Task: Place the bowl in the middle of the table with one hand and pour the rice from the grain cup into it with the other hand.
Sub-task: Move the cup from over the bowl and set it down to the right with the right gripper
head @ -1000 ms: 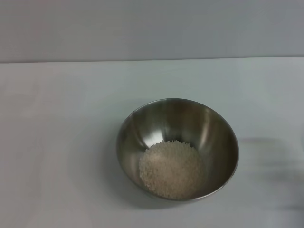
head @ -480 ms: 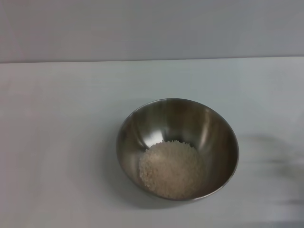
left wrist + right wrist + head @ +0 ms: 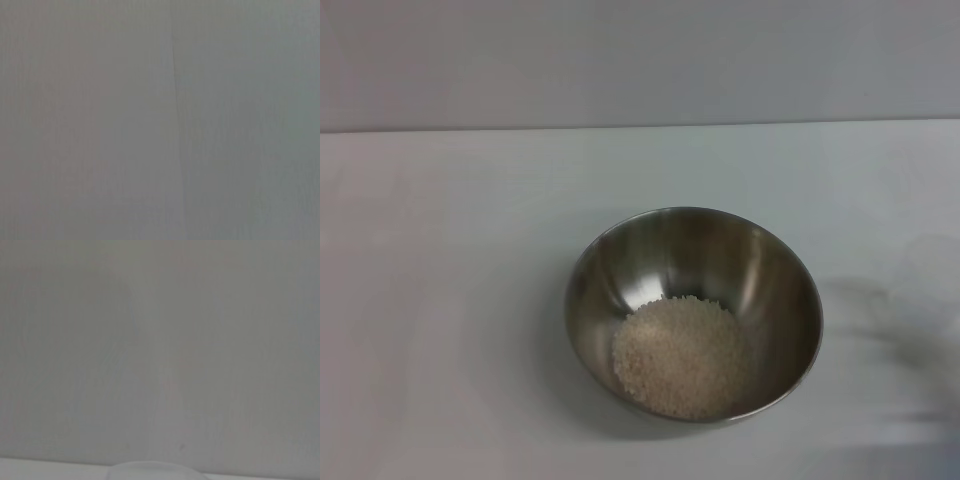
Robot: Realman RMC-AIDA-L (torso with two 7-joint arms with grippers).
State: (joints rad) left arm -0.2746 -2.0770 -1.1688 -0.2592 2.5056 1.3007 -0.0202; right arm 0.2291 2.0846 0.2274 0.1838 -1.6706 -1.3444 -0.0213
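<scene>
1. The steel bowl (image 3: 694, 313) sits on the white worktop (image 3: 450, 300), a little right of centre and toward the near side, open side up and nothing touching it.

2. A mound of rice (image 3: 682, 355) lies inside the bowl, heaped on the near part of its floor and climbing slightly up the near wall. By my reading, both the placing and the pouring are done.

3. The grain cup barely shows. At the right edge of the head view there is a faint clear shape (image 3: 932, 300) over soft shadows on the worktop, and my right wrist view catches a pale curved rim (image 3: 150, 469) at its edge. I take both for the cup, but neither is plain enough to be sure, nor to say whether any grains are left in it.

4. Neither of my tools appears in any view. The left wrist view shows only a flat grey surface. I cannot say whether either tool is released or clenched, or whether the right one is holding the cup.

5. What is left, as I judge it: at most setting the cup down and pulling both arms clear, if that is not finished.

6. Materials: the bowl is brushed metal, round and deep, with a thin rim and a dull sheen streaked by lighter reflections on its far inner wall. The rice is a matt, off-white, fine-grained mass with a pebbly surface. The worktop is smooth, plain and matt white, meeting a grey wall at the far side.
</scene>
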